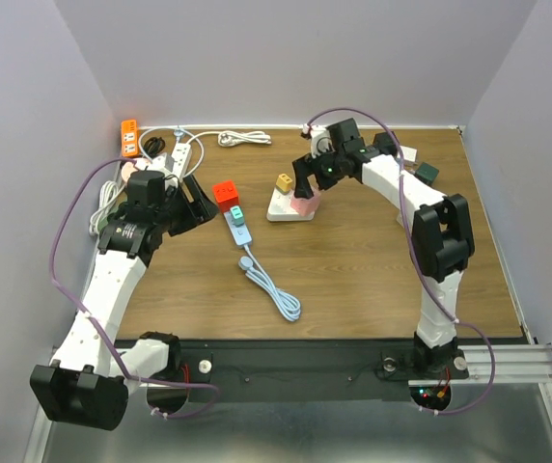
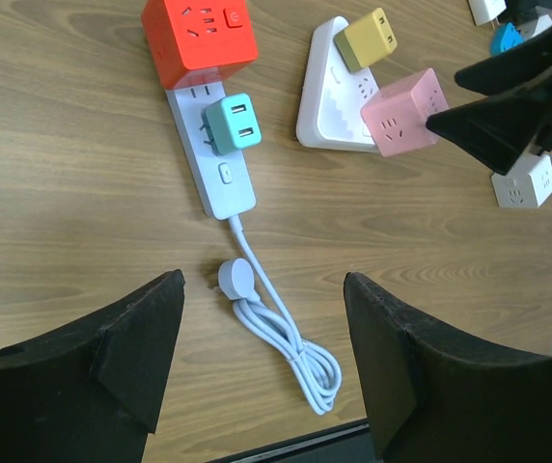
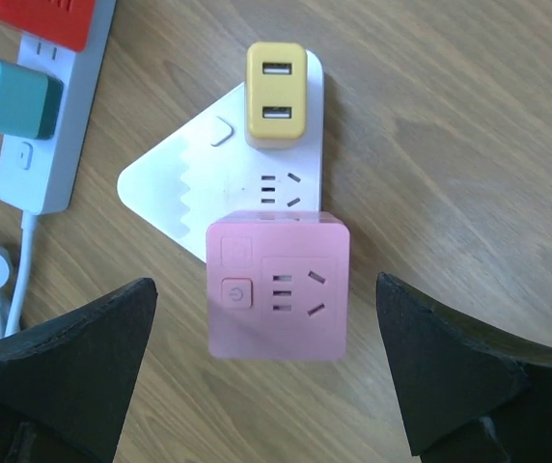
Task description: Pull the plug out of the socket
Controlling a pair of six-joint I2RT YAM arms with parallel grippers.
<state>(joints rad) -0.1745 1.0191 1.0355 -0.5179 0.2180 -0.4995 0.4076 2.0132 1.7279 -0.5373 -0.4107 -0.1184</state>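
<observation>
One yellow plug (image 3: 276, 94) and one pink plug (image 3: 276, 285) sat on one white socket (image 3: 175, 188), its tip pointing left in the right wrist view, while the left gripper (image 2: 264, 309) and right gripper (image 3: 264, 318) both stood wide and empty.

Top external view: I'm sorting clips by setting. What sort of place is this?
Probably a robot lab test cell: a wooden table boxed in by plain pale walls, the left arm and right arm bolted to a metal rail at its near edge, and power strips, like the orange strip, as props.
</observation>
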